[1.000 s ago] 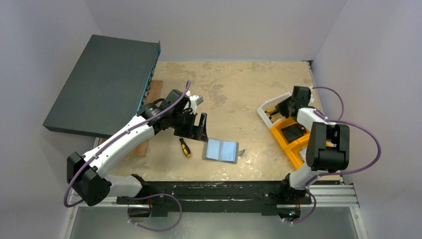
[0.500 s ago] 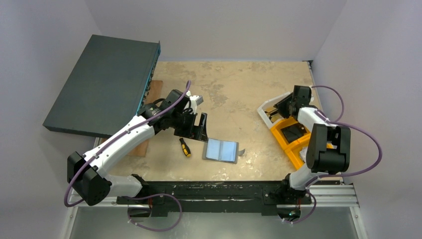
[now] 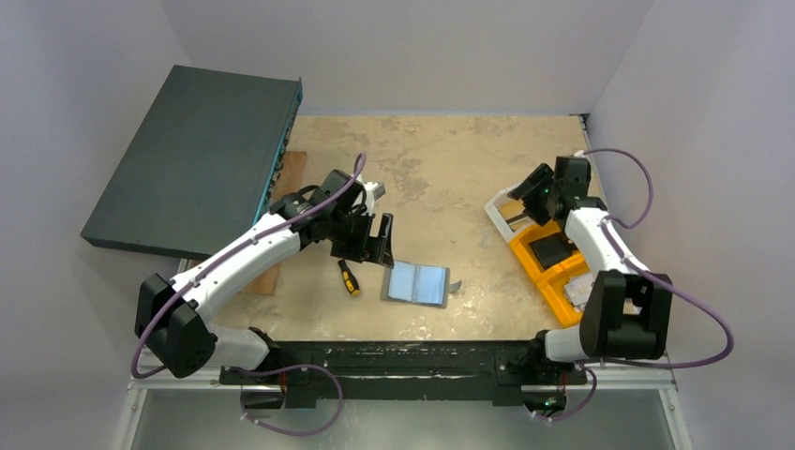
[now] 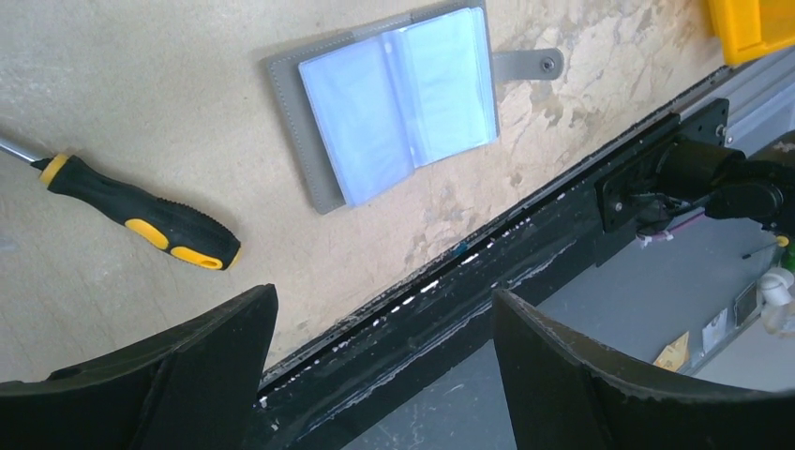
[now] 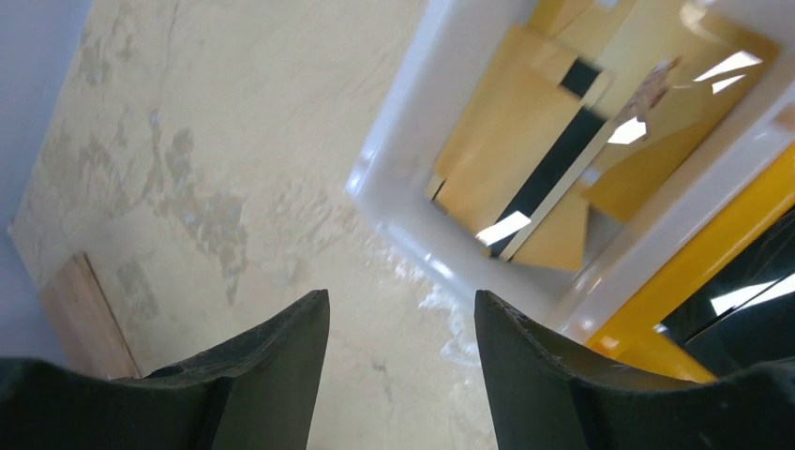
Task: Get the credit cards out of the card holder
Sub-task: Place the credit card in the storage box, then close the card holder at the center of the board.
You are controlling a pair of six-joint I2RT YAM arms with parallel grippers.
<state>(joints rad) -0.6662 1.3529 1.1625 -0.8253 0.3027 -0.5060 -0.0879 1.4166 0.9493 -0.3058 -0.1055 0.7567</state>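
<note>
Ok, holder (image 3: 418, 283) unfolded, long axis left-right, just near-right of left gripper (image 3: 380, 246); right gripper (image 3: 530, 199) well apart; both spread, empty.

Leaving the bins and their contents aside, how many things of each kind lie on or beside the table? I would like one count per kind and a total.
Card holder: 1
Screwdriver: 1
Dark box: 1
Wooden board: 1
Total: 4

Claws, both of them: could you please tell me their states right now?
Left claw: open, holding nothing.
Right claw: open, holding nothing.
</note>
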